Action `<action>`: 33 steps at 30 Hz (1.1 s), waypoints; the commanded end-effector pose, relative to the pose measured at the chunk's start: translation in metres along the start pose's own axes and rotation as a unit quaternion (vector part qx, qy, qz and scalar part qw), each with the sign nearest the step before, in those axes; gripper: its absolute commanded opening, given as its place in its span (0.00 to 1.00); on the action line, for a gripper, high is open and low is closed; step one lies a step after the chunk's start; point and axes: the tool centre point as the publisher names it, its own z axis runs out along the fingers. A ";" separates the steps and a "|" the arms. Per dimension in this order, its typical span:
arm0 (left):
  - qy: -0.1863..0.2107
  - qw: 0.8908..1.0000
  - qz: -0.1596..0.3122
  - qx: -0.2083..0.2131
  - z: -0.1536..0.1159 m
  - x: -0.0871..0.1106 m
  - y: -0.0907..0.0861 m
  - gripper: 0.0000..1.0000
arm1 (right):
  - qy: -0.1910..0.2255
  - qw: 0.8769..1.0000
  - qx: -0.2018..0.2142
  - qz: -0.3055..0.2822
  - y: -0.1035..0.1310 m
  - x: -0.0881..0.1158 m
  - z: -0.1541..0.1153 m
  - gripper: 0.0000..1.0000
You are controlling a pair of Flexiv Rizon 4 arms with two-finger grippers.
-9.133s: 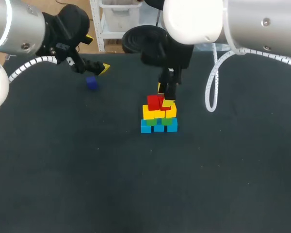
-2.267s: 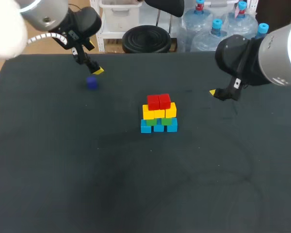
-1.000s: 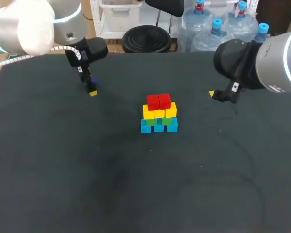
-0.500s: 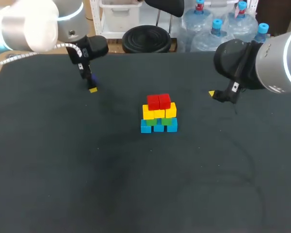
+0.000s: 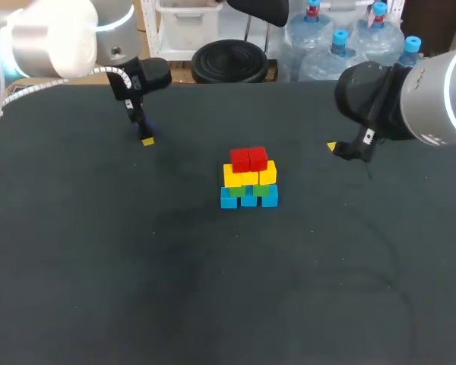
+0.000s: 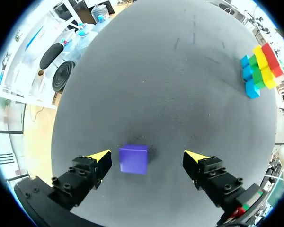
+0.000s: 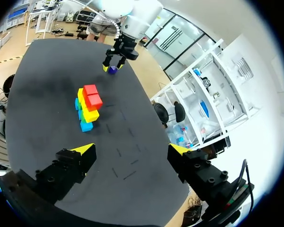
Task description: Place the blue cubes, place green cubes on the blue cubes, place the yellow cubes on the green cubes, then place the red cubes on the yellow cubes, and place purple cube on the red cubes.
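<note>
Mid-frame the stack (image 5: 248,179) is done through red; only the purple cube (image 6: 133,159) remains, between the wide jaws of my left gripper (image 6: 147,156); my right gripper (image 7: 131,147) is wide and empty too.

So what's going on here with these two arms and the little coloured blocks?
Two robot arms are building a small tower of cubes. The stack stands in the middle of the table: blue cubes at the bottom, then green cubes, yellow cubes and two red cubes on top. The left gripper is down at the table, fingers open on either side of the purple cube, not yet gripping it. The right gripper hangs open and empty, off to one side.
</note>
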 end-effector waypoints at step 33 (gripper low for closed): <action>-0.022 0.999 0.031 0.022 -0.035 -0.019 -0.019 0.00 | -0.003 1.000 0.004 0.001 0.002 0.002 0.000 1.00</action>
